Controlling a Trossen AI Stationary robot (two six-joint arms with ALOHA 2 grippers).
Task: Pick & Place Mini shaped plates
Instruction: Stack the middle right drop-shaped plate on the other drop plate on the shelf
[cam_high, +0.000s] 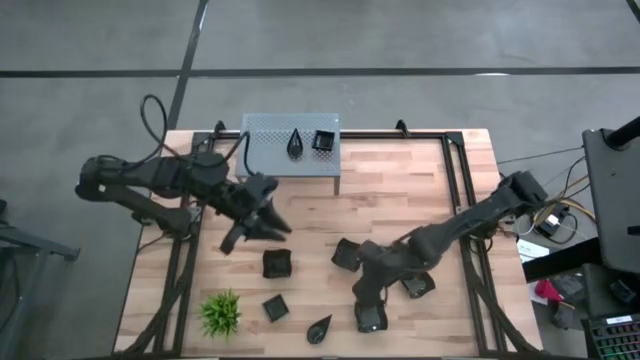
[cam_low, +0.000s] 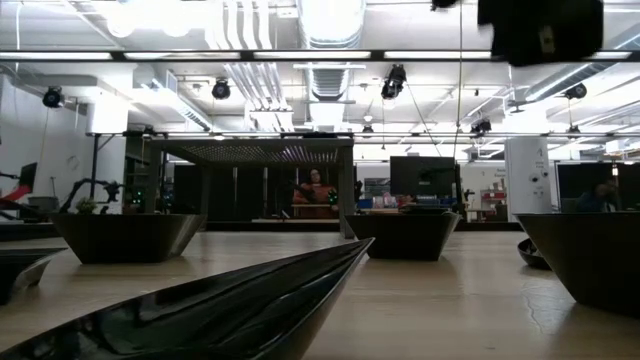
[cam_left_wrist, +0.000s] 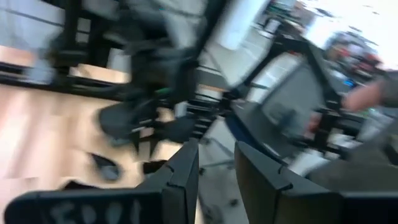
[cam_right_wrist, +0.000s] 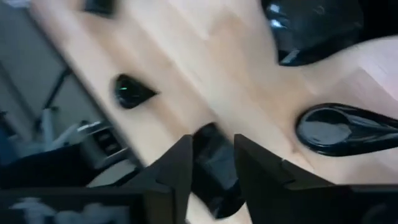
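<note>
Several glossy black mini plates lie on the wooden table: square ones (cam_high: 277, 263), (cam_high: 275, 307), (cam_high: 346, 254), (cam_high: 371, 318), one more (cam_high: 418, 285) and a teardrop (cam_high: 319, 328). A teardrop (cam_high: 297, 143) and a square (cam_high: 324, 141) sit on the grey perforated stand (cam_high: 265, 150). My right gripper (cam_high: 367, 300) hangs open above the near square plate (cam_right_wrist: 214, 165), which shows between its fingers. In the low view that plate (cam_low: 590, 260) rests on the table, and the gripper (cam_low: 540, 30) is well above it. My left gripper (cam_high: 256, 228) is open over bare table, in front of the stand's near edge.
A small spiky green plant (cam_high: 221, 313) stands at the table's near left. The stand takes up the far middle. A black frame (cam_high: 455, 190) runs along the table's sides. In the low view the teardrop (cam_low: 250, 310) fills the foreground, and a person (cam_low: 315, 190) shows far behind.
</note>
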